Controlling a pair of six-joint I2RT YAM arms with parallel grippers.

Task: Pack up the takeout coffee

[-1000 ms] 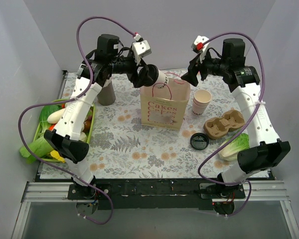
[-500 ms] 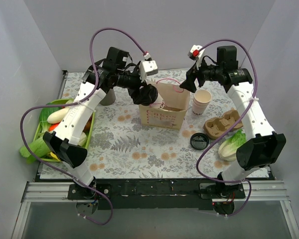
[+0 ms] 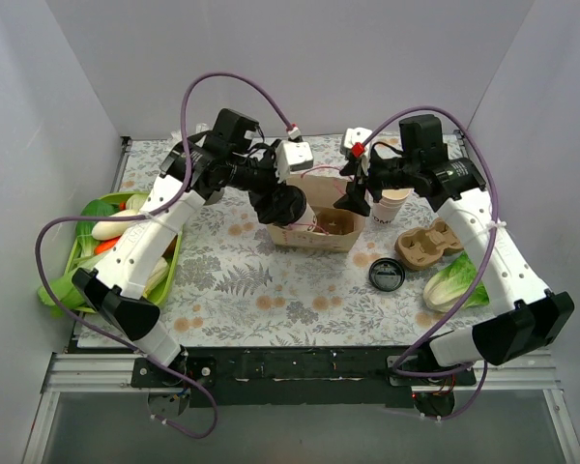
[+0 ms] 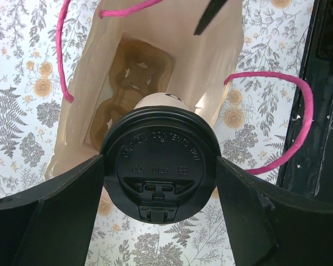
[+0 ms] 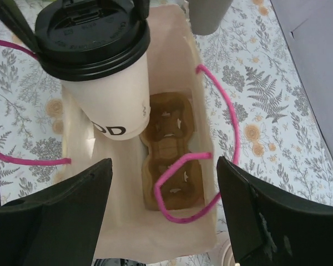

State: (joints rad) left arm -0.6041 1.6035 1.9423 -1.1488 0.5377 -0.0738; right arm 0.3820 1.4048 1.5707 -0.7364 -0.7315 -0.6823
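Holding takeout coffee (image 4: 158,138) clamped at lid between left gripper (image 4: 160,163) fingers, base at paper bag (image 4: 222,66) mouth. Best move: descend straight, steer base into cup carrier (image 4: 134,77) well beyond cup, avoid pink handles (image 4: 299,127) either side. Right gripper (image 5: 164,162) spread wide, empty, bag below it.

We see the takeout coffee (image 5: 114,94), a small white paper cup with dark print on its side and a round black plastic lid pressed on. The left gripper (image 4: 161,172) clamps it at the lid end. It hangs tilted, lid outward, with its base pointing into the open mouth of the paper bag (image 5: 172,244), at the bag's left end.
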